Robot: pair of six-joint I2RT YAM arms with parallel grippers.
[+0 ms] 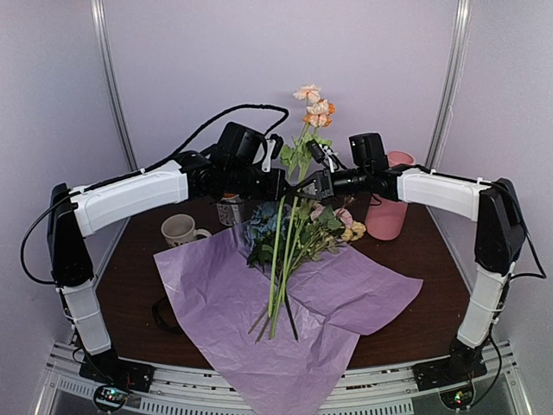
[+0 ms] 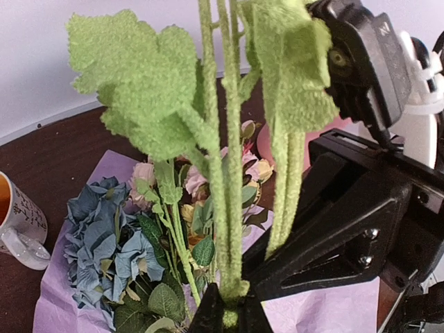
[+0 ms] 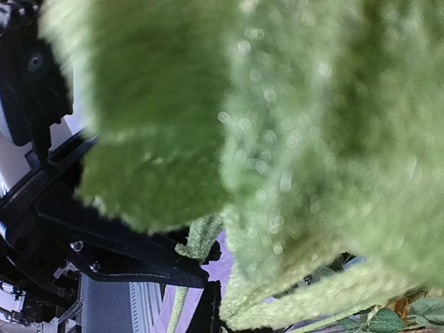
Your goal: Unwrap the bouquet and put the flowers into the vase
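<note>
A tall flower with peach blooms (image 1: 315, 108) stands upright above the table. Its fuzzy green stem (image 2: 225, 173) runs down between the fingers of my left gripper (image 1: 281, 184) (image 2: 232, 316), which is shut on it. My right gripper (image 1: 321, 184) (image 3: 232, 316) meets it from the right and is shut on another stem, with a blurred green leaf (image 3: 277, 104) filling its view. The other flowers (image 1: 294, 229), among them a blue bloom (image 2: 104, 243), lie on the opened lilac tissue paper (image 1: 259, 320). The pink vase (image 1: 389, 212) stands at the back right, behind my right arm.
A cream mug (image 1: 180, 229) (image 2: 17, 222) stands left of the paper and a patterned mug (image 1: 230, 210) sits behind the flowers under my left arm. A black ribbon (image 1: 164, 311) lies on the brown table (image 1: 130, 277) by the paper's left edge.
</note>
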